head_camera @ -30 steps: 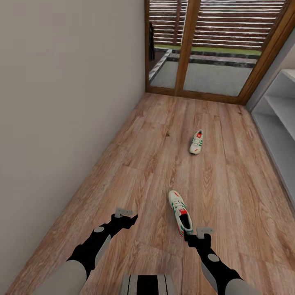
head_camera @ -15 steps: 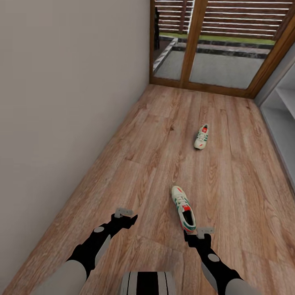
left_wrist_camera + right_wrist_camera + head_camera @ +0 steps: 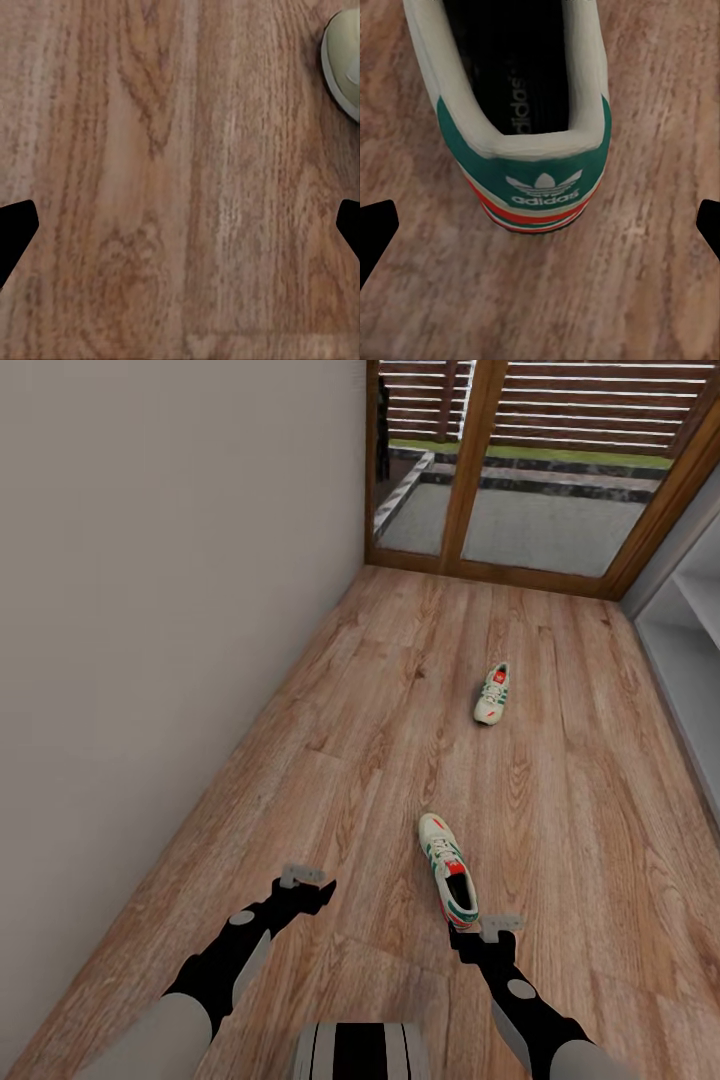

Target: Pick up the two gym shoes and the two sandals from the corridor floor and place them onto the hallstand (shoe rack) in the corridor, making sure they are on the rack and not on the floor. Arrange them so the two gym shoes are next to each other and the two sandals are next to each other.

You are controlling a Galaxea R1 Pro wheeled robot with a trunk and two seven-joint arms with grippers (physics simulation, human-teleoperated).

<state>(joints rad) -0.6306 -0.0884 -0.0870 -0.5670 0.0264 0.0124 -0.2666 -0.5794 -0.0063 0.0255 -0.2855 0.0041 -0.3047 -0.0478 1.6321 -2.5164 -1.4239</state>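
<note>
Two white gym shoes with green stripes lie on the wood-plank corridor floor (image 3: pixel 330 760). The near gym shoe (image 3: pixel 448 870) has its heel right in front of my right gripper (image 3: pixel 490 932). In the right wrist view its green heel (image 3: pixel 540 161) sits between the widely spread, open fingertips (image 3: pixel 376 229), untouched. The far gym shoe (image 3: pixel 491 693) lies further down the corridor. My left gripper (image 3: pixel 305 890) hovers open over bare planks, and the near shoe's toe (image 3: pixel 343 60) shows at the edge of its view. The light-grey hallstand (image 3: pixel 690 660) runs along the right. The sandals are out of view.
A plain beige wall (image 3: pixel 170 610) bounds the corridor on the left. A wood-framed glass door (image 3: pixel 480 470) closes the far end, with grey paving and slatted fencing behind it. Open floor stretches between the two shoes.
Since one second ago the camera moved forward and turned slightly, shifting the whole picture. Over the last half second nothing has moved, and both grippers keep their pose.
</note>
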